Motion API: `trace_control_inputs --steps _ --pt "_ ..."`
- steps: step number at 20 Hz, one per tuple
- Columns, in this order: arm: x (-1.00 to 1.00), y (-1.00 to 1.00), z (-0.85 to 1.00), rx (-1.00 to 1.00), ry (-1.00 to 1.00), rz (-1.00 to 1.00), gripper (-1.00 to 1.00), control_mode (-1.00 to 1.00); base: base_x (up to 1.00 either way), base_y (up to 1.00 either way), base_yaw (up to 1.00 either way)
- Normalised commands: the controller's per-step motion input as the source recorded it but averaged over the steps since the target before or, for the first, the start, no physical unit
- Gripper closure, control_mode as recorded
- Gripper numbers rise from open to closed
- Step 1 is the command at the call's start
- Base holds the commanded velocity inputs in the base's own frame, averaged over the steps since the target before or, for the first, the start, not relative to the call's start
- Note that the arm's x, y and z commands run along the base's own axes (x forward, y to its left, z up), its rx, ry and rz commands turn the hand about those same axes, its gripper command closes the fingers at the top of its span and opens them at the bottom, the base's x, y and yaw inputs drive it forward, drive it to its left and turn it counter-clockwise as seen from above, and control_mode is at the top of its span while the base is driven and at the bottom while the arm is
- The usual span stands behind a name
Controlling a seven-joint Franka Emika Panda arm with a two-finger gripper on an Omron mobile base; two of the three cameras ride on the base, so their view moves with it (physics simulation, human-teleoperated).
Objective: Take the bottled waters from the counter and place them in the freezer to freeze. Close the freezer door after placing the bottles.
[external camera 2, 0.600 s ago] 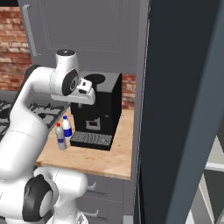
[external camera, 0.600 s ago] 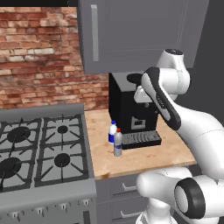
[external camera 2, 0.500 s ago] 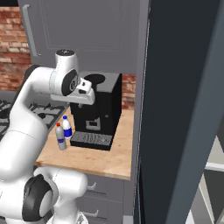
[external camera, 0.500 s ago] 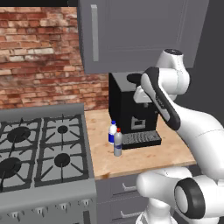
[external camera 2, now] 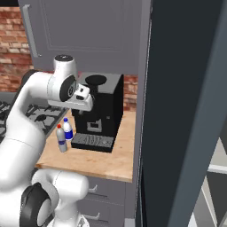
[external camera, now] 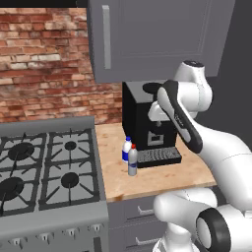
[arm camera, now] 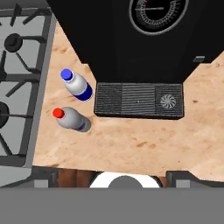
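On the counter (arm camera: 131, 148): two bottles upright beside the coffee machine (arm camera: 140, 43).
I see the red-capped bottle (arm camera: 72, 119) just beside the blue-capped bottle (arm camera: 78, 85), near the stove (arm camera: 17, 87); gripper (external camera 2: 84, 98) high above them, spread wide, empty.

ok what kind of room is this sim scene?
A rendered home kitchen, by the look of it: a gas stove beside a wood counter, a black coffee machine under grey wall cabinets, and a brick backsplash.
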Motion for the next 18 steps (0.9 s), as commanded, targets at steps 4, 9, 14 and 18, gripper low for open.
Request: trace_control_inputs --steps 4,9,14,18 --pt "-0.06 -0.09 -0.73 0.2 0.01 0.19 -1.0 -1.0 0.0 0.0 0.0" --pt "0.09 0.0 -0.49 0.06 0.11 0.4 -1.0 -1.0 0.0 0.0 0.0" --pt "0.24 0.07 -0.42 -0.01 0.15 0.34 -1.0 -1.0 0.0 0.0 0.0" --pt "0.38 0.22 -0.24 0.0 0.05 0.19 -1.0 -1.0 0.0 0.0 0.0"
